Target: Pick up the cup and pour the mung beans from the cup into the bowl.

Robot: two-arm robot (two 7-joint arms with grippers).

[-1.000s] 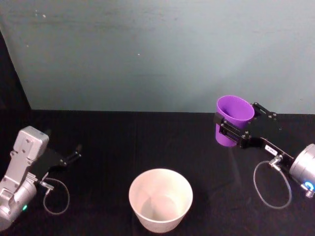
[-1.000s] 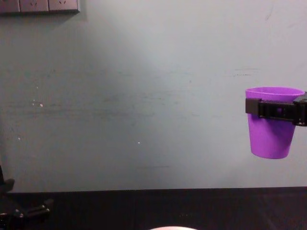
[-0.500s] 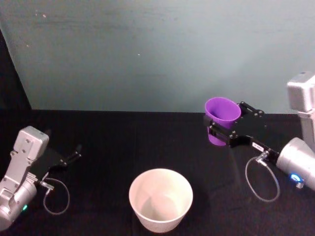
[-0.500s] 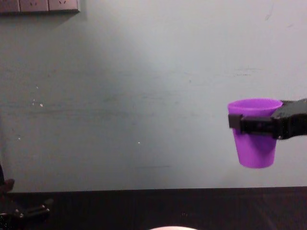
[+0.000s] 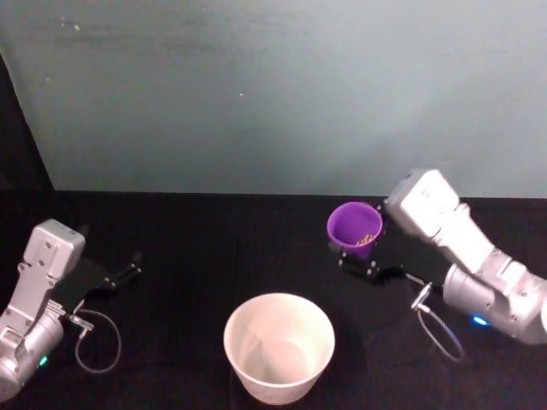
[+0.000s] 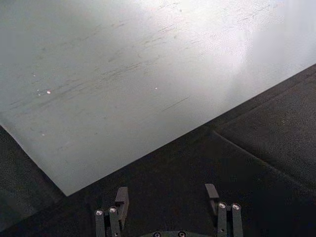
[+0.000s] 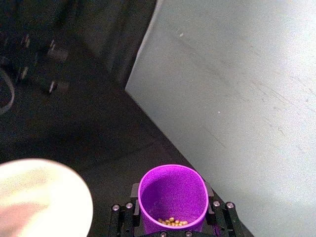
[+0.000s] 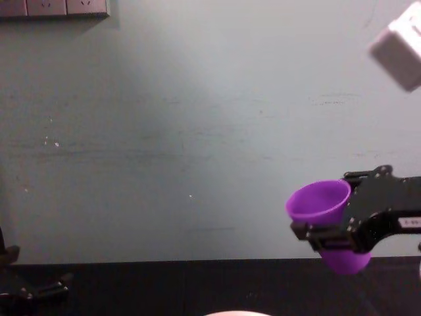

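The purple cup [image 5: 352, 225] hangs in the air behind and to the right of the white bowl [image 5: 278, 386], tipped with its mouth toward the left. My right gripper [image 5: 353, 249] is shut on the cup's sides. In the right wrist view the cup [image 7: 173, 190] shows mung beans [image 7: 171, 221] gathered against its lower inner wall, with the bowl's rim [image 7: 85, 193] beyond. From the chest the tilted cup [image 8: 320, 200] sits in the right gripper [image 8: 317, 232] above the table. My left gripper [image 5: 130, 266] rests open at the table's left.
A black cloth [image 5: 197, 248] covers the table, and a pale teal wall [image 5: 256, 94] stands right behind it. A cable loop [image 5: 98, 342] lies by the left arm. The bowl's rim [image 8: 237, 313] just shows at the chest view's lower edge.
The right gripper has carried the cup left and lower, toward the bowl, and rolled so that the cup now tilts. The left arm has not moved.
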